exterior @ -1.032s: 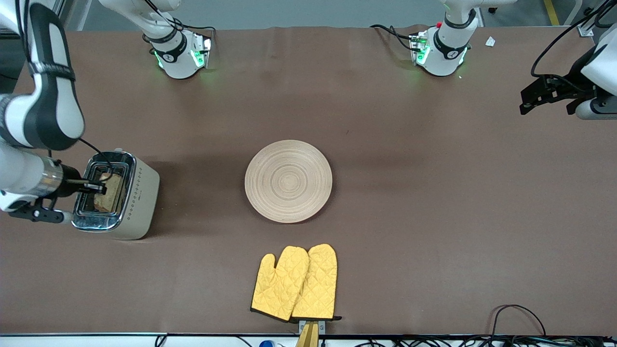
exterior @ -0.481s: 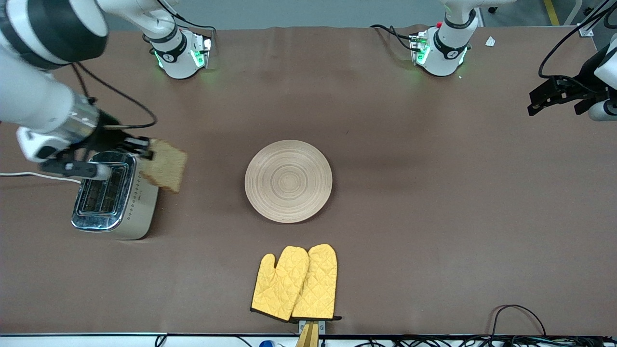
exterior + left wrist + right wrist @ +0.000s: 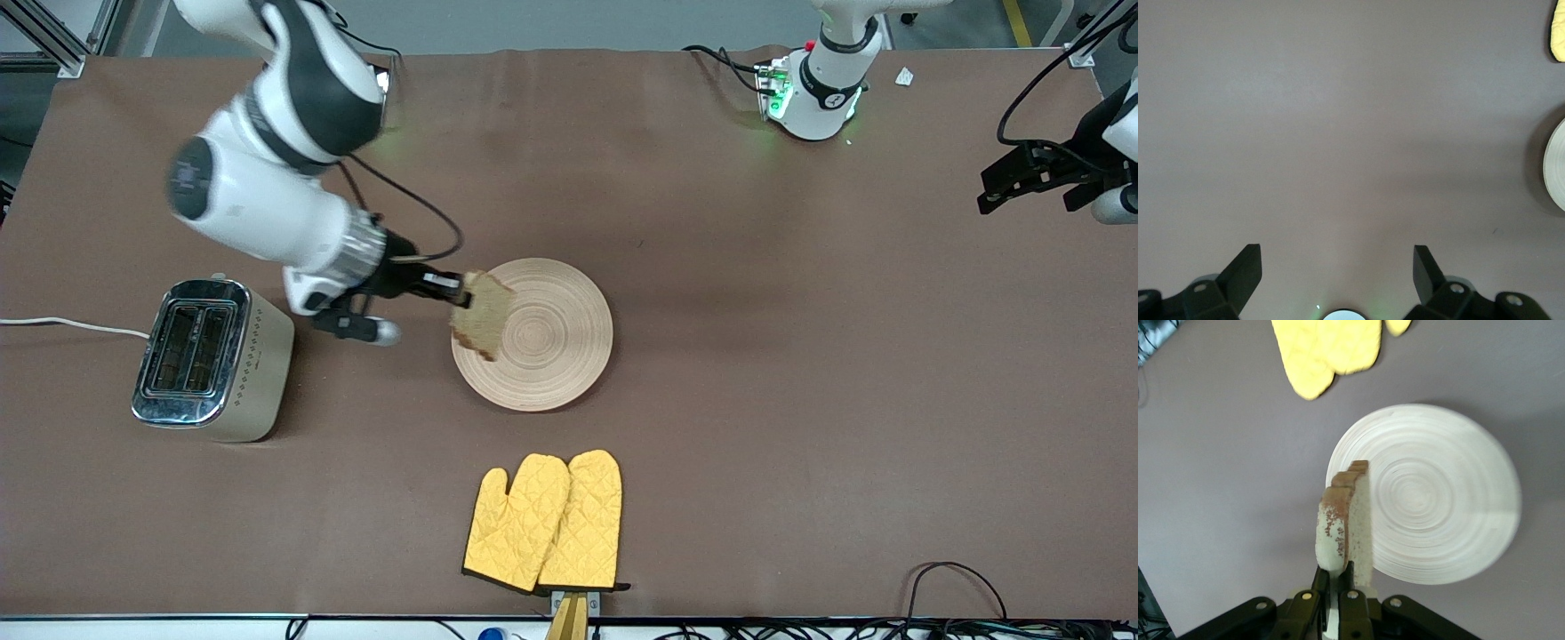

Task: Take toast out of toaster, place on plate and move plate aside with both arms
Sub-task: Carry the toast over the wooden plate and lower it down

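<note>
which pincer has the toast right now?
The right pincer: shut on the toast, carrying it on edge over the plate rim. The left pincer waits open and empty at its end of the table.

Yellow quilted mitts [image 3: 544,522] (black-trimmed)

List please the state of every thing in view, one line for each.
toast: held on edge in the right gripper, in the air over the plate's rim
plate: flat on the table, nothing on it
right gripper: shut on the toast
left gripper: open, holding nothing, waiting over bare table
toaster: upright, slots without bread
oven mitts: lying flat, side by side, nearer the front camera than the plate
</note>
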`<state>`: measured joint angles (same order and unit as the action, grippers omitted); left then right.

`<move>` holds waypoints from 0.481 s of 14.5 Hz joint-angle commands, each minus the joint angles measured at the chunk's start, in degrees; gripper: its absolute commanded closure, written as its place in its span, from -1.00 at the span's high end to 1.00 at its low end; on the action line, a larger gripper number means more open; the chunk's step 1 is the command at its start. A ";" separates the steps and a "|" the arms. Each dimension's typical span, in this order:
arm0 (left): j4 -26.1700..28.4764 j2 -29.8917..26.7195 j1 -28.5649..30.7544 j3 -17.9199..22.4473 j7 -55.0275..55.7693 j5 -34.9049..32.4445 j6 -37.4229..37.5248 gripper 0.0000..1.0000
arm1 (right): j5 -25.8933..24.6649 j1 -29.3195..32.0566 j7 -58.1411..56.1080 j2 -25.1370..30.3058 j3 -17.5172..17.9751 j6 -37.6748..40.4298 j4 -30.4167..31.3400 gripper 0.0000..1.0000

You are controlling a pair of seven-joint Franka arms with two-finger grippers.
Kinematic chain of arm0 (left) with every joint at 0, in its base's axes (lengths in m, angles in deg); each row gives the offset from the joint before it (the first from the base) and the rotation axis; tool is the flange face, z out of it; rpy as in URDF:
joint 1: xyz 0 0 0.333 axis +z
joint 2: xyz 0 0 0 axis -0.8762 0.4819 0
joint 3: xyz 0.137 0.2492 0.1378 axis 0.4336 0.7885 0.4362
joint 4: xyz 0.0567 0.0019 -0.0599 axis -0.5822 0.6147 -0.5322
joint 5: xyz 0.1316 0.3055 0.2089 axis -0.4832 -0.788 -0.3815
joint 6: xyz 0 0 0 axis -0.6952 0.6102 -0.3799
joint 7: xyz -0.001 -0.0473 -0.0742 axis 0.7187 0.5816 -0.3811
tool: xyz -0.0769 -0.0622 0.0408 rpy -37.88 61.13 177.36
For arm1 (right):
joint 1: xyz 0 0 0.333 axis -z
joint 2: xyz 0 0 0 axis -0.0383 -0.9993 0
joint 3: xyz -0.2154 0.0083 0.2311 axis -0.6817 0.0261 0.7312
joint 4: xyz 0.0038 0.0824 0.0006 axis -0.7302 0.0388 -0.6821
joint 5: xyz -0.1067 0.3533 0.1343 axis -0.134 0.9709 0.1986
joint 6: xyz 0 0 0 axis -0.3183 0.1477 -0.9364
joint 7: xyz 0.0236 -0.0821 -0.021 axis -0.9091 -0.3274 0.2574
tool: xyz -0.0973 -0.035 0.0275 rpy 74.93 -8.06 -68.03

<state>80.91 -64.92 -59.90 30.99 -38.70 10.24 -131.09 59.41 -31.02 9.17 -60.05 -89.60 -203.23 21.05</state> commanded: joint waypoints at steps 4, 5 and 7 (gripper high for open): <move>-1.38 0.08 1.08 -0.09 -0.58 -0.24 1.37 1.00 | 3.51 -2.20 0.27 -4.15 -0.66 -4.37 2.04 -0.99; -1.38 0.08 1.08 -0.09 -0.58 -0.24 1.46 1.00 | 3.51 -2.37 0.01 -4.58 -0.66 -5.43 2.48 -0.99; -1.47 0.08 0.99 -0.18 -0.49 -0.15 1.37 1.00 | 4.56 -2.29 -0.34 -5.72 -0.57 -5.79 2.75 -0.99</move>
<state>80.81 -64.92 -59.07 31.01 -38.70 10.24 -131.06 61.52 -33.50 9.66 -66.02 -90.36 -207.84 22.11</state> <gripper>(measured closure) 0.000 0.912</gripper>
